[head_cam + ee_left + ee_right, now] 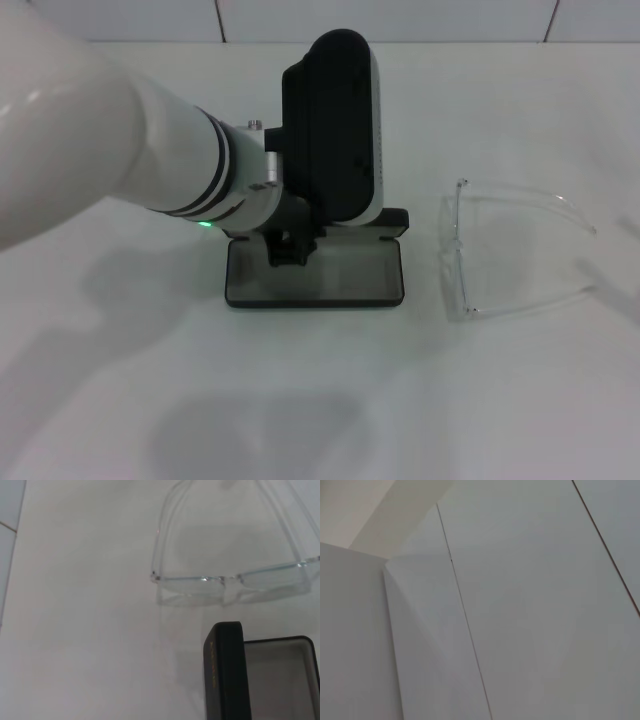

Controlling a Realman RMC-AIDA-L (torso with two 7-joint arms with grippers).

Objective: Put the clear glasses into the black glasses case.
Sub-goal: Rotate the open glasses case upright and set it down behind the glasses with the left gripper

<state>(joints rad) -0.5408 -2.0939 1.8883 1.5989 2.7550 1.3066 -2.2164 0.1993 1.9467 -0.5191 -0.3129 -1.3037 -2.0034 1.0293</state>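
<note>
1. On the white tabletop point(320, 400), nearest the robot, the black glasses case point(315, 272) lies open, its tray empty, lid upright
2. Just above it, the left gripper point(290, 245) reaches into the case; whether its fingers are spread cannot be told
3. Beside the case, apart, the clear glasses point(515, 250) await pickup; the placing looks undone
4. Right gripper unseen

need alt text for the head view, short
An open black glasses case lies on a white table, with the robot's left arm over it and its end effector at the case's lid. The clear glasses rest on the table, right of the case.
</note>
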